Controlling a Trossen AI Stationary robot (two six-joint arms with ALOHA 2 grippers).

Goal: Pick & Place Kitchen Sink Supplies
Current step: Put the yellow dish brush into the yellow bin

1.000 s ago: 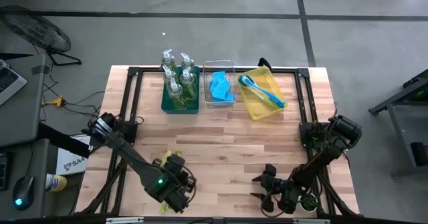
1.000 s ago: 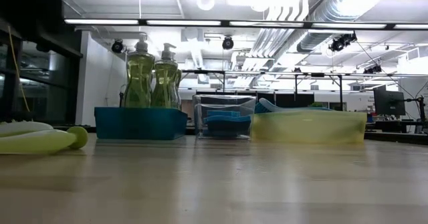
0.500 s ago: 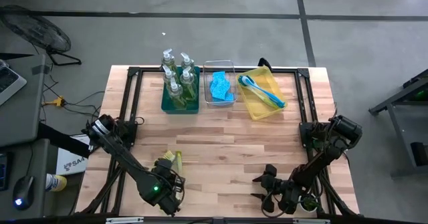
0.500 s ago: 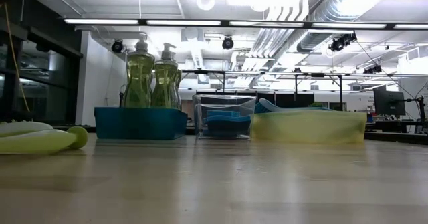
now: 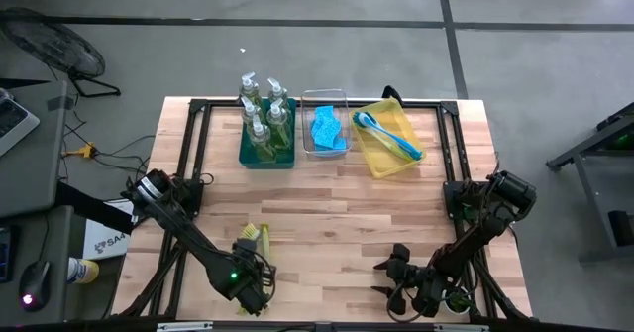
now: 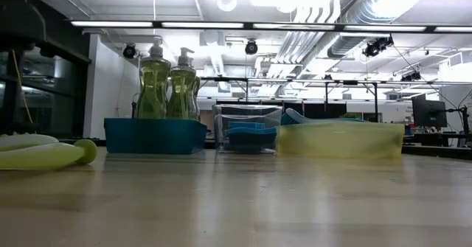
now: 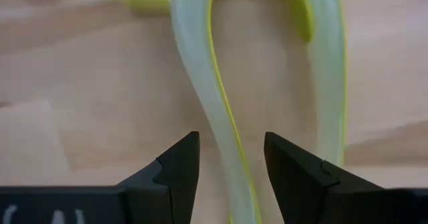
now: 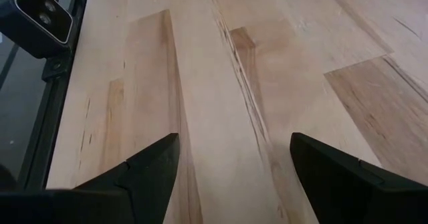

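At the desk's near edge, toward its left corner, two yellow-green dish brushes [image 7: 207,110] lie side by side. The left hand [image 7: 231,160] hovers over them, part open, one handle between its fingers, gripping nothing. The light, stiff, slick plastic looks best pinched mid-handle. The right hand [image 8: 231,160] waits, open and empty, by the near right corner.

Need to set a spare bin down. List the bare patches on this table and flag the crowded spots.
Bare: the wide wooden middle of the table, between the bins and the two arms, and the back left and right corners. Crowded: the back edge, with the teal bin, clear bin and yellow bin; the front left, where the left gripper straddles a yellow-green dish brush.
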